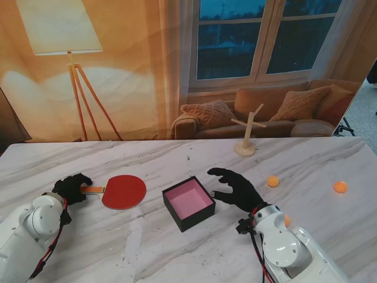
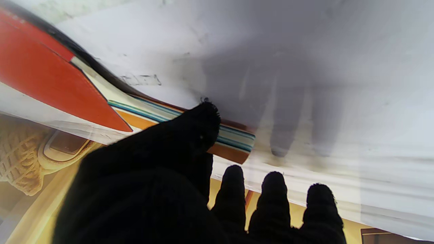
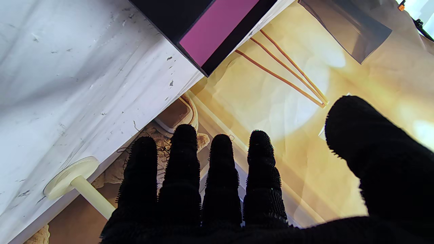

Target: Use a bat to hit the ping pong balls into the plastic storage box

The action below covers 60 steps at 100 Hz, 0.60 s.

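A red bat (image 1: 123, 191) lies flat on the marble table, left of the box, its striped handle (image 1: 92, 189) pointing at my left hand (image 1: 70, 187). In the left wrist view the thumb (image 2: 200, 125) rests on the handle (image 2: 234, 142) while the other fingers stay straight and apart, not wrapped around it. The black box with a pink inside (image 1: 188, 202) sits mid-table. My right hand (image 1: 235, 188) hovers open just right of it, with the box corner (image 3: 217, 30) seen beyond the fingers. Two orange balls (image 1: 273, 181) (image 1: 340, 187) lie to the right.
A third orange ball (image 1: 287, 220) peeks out beside my right wrist. A small wooden stand (image 1: 247, 132) rises at the table's far edge. A backdrop of a lamp, sofa and window stands behind the table.
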Each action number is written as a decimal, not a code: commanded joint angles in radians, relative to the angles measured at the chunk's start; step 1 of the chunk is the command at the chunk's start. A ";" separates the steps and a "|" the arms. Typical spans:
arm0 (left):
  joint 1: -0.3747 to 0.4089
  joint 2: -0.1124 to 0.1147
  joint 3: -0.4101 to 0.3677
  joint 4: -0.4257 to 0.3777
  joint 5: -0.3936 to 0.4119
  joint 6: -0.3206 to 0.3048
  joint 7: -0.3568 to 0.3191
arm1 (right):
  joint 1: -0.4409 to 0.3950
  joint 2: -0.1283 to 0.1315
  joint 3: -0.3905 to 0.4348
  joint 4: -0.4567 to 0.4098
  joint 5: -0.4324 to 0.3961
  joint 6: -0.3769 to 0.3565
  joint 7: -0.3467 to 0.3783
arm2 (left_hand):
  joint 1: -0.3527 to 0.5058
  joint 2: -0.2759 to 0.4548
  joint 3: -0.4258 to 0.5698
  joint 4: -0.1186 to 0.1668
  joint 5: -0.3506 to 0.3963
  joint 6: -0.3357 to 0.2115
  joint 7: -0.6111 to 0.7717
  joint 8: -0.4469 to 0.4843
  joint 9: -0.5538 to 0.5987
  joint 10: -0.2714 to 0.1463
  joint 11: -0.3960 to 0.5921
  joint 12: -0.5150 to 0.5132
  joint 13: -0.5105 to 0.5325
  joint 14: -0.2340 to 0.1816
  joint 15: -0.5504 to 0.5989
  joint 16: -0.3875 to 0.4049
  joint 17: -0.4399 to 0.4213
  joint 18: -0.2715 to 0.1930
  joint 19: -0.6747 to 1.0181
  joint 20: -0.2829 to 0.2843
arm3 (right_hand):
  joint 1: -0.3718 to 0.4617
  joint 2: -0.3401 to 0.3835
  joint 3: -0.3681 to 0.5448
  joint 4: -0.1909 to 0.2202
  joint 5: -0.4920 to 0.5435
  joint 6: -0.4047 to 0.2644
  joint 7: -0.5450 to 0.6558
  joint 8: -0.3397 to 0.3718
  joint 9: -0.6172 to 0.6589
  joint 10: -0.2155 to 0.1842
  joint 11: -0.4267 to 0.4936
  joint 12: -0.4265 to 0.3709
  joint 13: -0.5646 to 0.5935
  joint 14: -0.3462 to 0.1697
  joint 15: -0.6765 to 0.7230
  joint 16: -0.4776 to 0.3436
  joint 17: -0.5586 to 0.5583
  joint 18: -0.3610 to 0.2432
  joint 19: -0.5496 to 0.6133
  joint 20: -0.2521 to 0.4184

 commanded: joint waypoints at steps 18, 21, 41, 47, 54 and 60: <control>-0.010 -0.012 0.023 0.032 0.003 -0.002 0.024 | -0.003 0.000 -0.002 -0.001 -0.003 0.011 0.013 | 0.010 -0.047 0.041 -0.041 0.055 -0.001 0.193 0.130 -0.015 0.008 0.065 0.043 -0.037 0.006 0.040 0.021 -0.024 0.004 0.023 0.068 | -0.007 0.005 -0.015 0.019 0.001 -0.001 0.007 0.009 -0.029 -0.008 -0.001 0.006 -0.043 -0.004 -0.010 0.009 0.003 -0.018 -0.013 0.018; -0.011 -0.012 0.026 0.036 0.003 -0.002 0.026 | -0.003 0.000 -0.002 -0.002 -0.003 0.012 0.014 | 0.003 -0.054 0.035 -0.043 0.053 0.001 0.196 0.133 -0.015 0.009 0.066 0.042 -0.036 0.007 0.040 0.021 -0.024 0.005 0.023 0.069 | -0.007 0.005 -0.015 0.019 0.001 0.000 0.007 0.009 -0.029 -0.008 0.000 0.007 -0.042 -0.002 -0.009 0.009 0.004 -0.018 -0.012 0.018; -0.027 -0.015 0.050 0.064 -0.003 -0.008 0.048 | -0.003 0.000 -0.001 -0.002 -0.004 0.013 0.013 | -0.021 -0.076 0.020 -0.053 0.093 0.002 0.233 0.156 -0.003 0.016 0.107 0.049 -0.030 0.016 0.062 0.026 -0.027 0.008 0.029 0.088 | -0.007 0.005 -0.014 0.019 0.001 0.001 0.008 0.010 -0.030 -0.007 0.003 0.008 -0.043 -0.002 -0.008 0.010 0.004 -0.018 -0.011 0.019; -0.032 -0.015 0.058 0.072 -0.002 -0.008 0.054 | -0.003 0.000 -0.001 -0.003 -0.004 0.014 0.013 | -0.008 -0.065 0.027 -0.050 0.124 0.004 0.269 0.176 0.002 0.016 0.142 0.056 -0.027 0.020 0.079 0.030 -0.027 0.010 0.031 0.099 | -0.006 0.005 -0.013 0.019 0.001 0.000 0.009 0.010 -0.030 -0.007 0.003 0.008 -0.043 -0.002 -0.008 0.010 0.003 -0.018 -0.010 0.019; -0.038 -0.015 0.066 0.080 0.001 -0.009 0.059 | -0.003 -0.001 -0.001 -0.003 -0.004 0.014 0.012 | 0.032 -0.078 0.022 -0.086 0.151 -0.004 0.313 0.193 0.006 0.016 0.181 0.056 -0.023 0.024 0.098 0.031 -0.029 0.011 0.034 0.118 | -0.006 0.006 -0.013 0.019 0.001 0.000 0.009 0.010 -0.029 -0.006 0.004 0.009 -0.043 -0.002 -0.007 0.010 0.003 -0.018 -0.010 0.019; -0.043 -0.016 0.072 0.087 0.000 -0.009 0.065 | -0.004 0.000 -0.001 -0.003 -0.003 0.015 0.013 | 0.058 -0.104 0.023 -0.113 0.182 -0.013 0.358 0.195 0.011 0.016 0.215 0.061 -0.019 0.029 0.112 0.032 -0.029 0.013 0.033 0.127 | -0.006 0.005 -0.012 0.019 0.000 0.000 0.009 0.010 -0.030 -0.007 0.004 0.009 -0.044 -0.003 -0.007 0.010 0.003 -0.019 -0.010 0.019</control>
